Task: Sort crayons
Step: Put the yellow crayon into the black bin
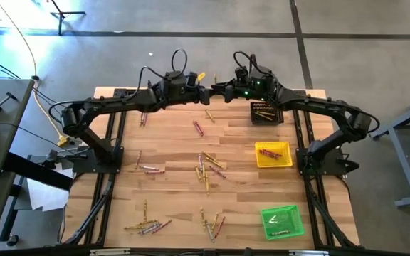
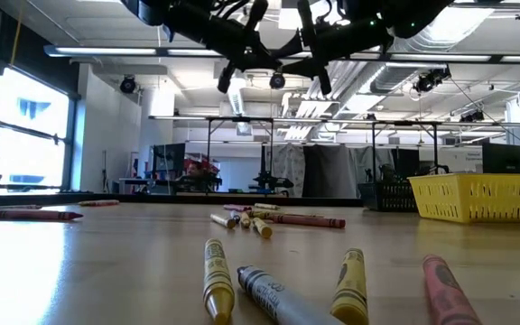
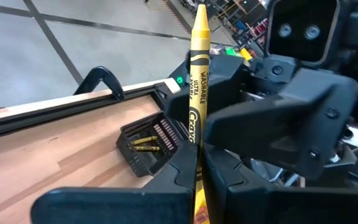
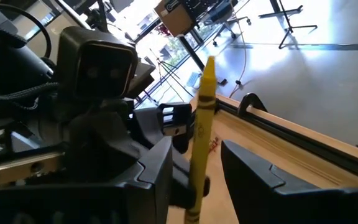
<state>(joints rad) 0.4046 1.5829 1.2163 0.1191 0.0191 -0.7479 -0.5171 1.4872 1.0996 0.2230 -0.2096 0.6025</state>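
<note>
Crayons strewn on wood table, open-plan workshop behind.

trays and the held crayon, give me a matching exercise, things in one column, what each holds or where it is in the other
Things:
1. black tray
2. yellow tray
3. green tray
4. yellow crayon

Places or states:
A. holds pink crayons
B. gripped upright in the left end effector, between the right end effector's open fingers
C. nearest the table's front edge, one crayon inside
D. by the far edge, holds yellowish crayons

Pairs: 1-D, 2-A, 3-C, 4-B
</note>
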